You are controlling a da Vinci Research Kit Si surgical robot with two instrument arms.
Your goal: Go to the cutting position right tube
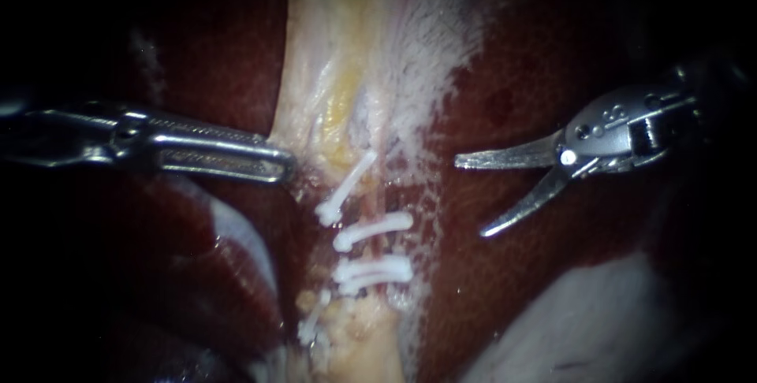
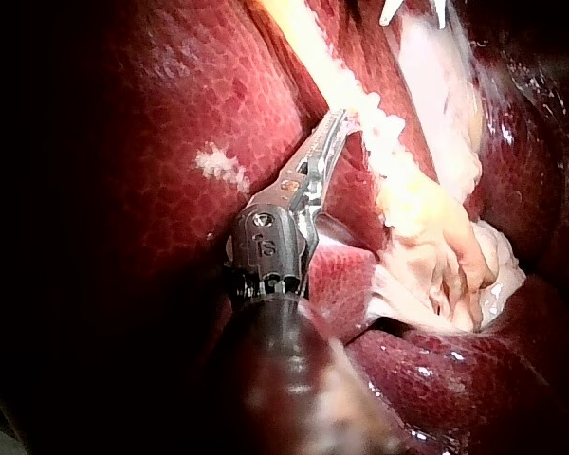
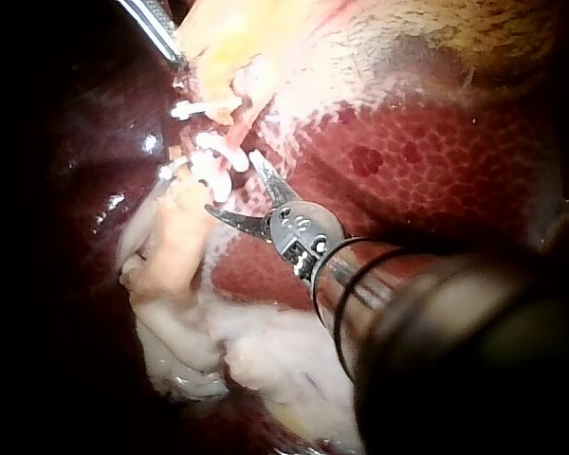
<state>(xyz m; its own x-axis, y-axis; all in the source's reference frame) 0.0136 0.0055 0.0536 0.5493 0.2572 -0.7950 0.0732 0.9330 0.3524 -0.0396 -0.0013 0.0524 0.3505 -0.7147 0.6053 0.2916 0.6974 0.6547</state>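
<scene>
- Step in hand: the approach. My right instrument (image 1: 471, 198) hangs over the liver (image 1: 512, 99), well apart from the clipped strands, and has not reached the cutting place.
- Its hand is apart: two slim, curved blades spread in a V with nothing between them, tips towards the clips.
- The right tube (image 1: 378, 250) appears to be the pinkish strand running under the two level clips (image 1: 371, 229), near the middle of the endoscope view. I judge the stretch between those two to be the place to cut.
- The next move calls for a sideways advance across the liver, blades kept spread, until one passes either side of the strand, squarely between the clips and touching neither.
- My left instrument (image 1: 225, 154) reaches in from the other side. Its hand looks closed on the edge of the pale tissue (image 1: 315, 115) above the clips, seemingly holding it taut.
- In the way: a slanted clip (image 1: 347, 186) just above the level pair, and frayed white tissue along the strand's right edge, which a blade tip could snag.
- A pale, folded mass (image 1: 591, 320) lies below the right instrument, clear of its path.
</scene>
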